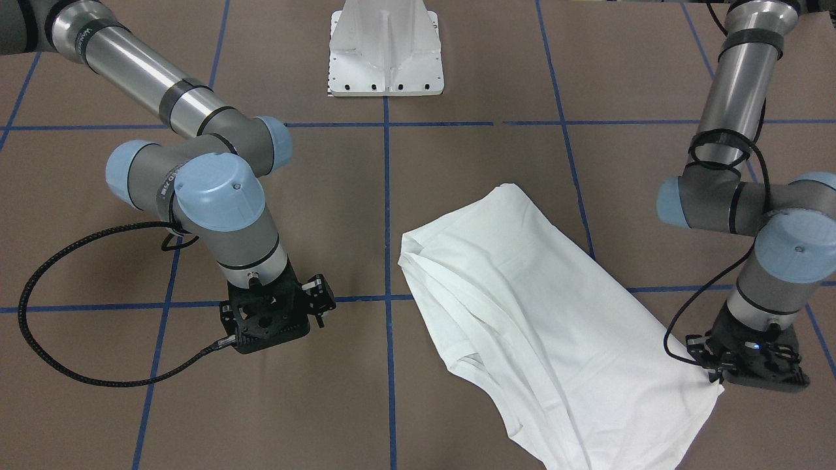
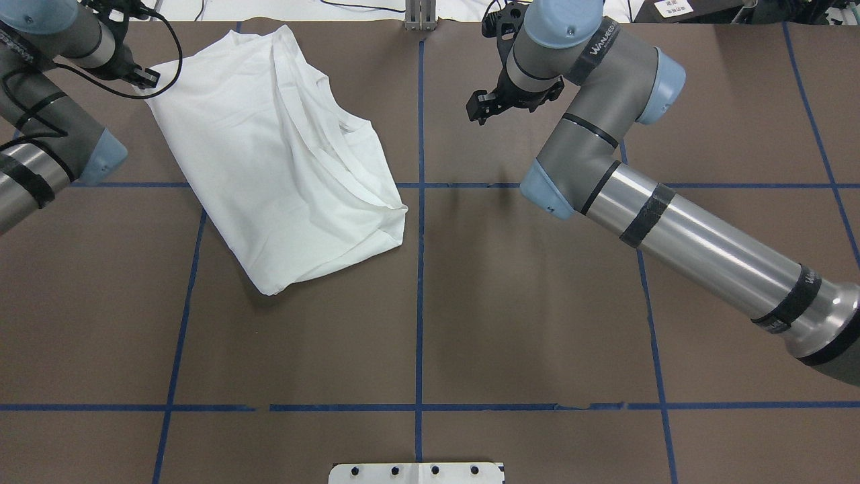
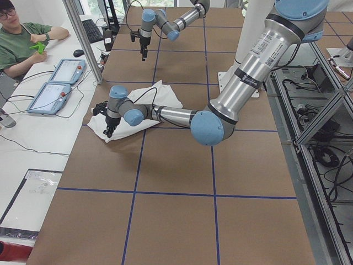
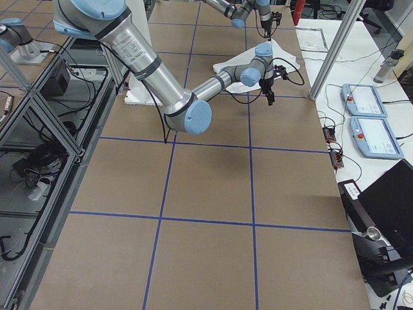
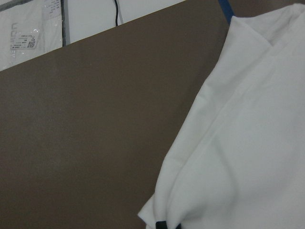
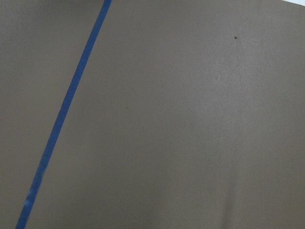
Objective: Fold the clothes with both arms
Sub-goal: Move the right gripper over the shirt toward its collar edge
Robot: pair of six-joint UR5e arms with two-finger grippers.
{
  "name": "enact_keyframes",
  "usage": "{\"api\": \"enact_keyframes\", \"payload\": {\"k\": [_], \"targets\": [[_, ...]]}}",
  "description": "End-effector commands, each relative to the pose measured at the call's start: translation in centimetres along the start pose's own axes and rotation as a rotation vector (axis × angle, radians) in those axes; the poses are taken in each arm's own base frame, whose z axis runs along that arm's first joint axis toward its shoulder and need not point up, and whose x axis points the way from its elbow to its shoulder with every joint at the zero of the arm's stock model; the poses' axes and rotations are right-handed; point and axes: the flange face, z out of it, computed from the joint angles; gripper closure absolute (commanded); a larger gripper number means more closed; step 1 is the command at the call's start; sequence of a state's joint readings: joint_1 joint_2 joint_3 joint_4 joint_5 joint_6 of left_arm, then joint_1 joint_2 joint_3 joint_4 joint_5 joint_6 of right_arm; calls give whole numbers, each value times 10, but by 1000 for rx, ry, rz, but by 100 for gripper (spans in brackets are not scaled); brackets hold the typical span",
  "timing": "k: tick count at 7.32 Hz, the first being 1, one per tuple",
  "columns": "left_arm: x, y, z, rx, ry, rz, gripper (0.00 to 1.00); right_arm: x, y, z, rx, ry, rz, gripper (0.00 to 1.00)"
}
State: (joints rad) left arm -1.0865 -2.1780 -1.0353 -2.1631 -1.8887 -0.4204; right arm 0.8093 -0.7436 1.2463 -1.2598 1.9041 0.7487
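Observation:
The white shirt (image 1: 522, 294) (image 2: 282, 154) lies loosely folded and wrinkled on the brown table, on my left side; no print shows. My left gripper (image 1: 712, 375) (image 2: 146, 79) sits low at the shirt's outer far corner. In the left wrist view a dark fingertip (image 5: 167, 224) pinches the cloth (image 5: 248, 143), so it is shut on that corner. My right gripper (image 1: 319, 301) (image 2: 478, 111) hangs over bare table, well apart from the shirt. It holds nothing, and the right wrist view shows only tabletop and no closed fingertips, so it looks open.
The white pedestal base (image 1: 385, 52) (image 2: 416, 472) stands at the table's near middle. Blue tape lines (image 2: 420, 269) grid the brown surface. The shirt's far corner lies close to the table's far edge (image 2: 201, 20). A person (image 3: 22, 38) sits at a side desk with two tablets (image 3: 55, 83).

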Motion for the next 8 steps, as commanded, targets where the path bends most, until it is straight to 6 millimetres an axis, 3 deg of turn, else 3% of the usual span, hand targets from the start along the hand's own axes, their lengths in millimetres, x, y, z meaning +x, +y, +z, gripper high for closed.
{"api": "enact_keyframes", "payload": {"k": [1,3,4,5,6,7,8], "targets": [[-6,-5,-12,-10,86,23,0,-19,-3,6,24,-29,26,3],[-8,7,-23,-16,136,25,0,-105,-33,11,26,-26,130,3],[-9,16,-33,-1,144,23,0,-132,-34,7,32,-37,183,3],[-9,19,-39,8,145,18,0,-159,-35,16,55,-43,180,3],[-10,21,-39,8,147,14,0,-183,-31,43,124,-67,202,3],[-9,21,-40,10,146,13,0,-208,-27,50,156,-58,190,3],[-10,24,-42,12,148,10,0,-231,-9,59,210,-50,168,4]]}}
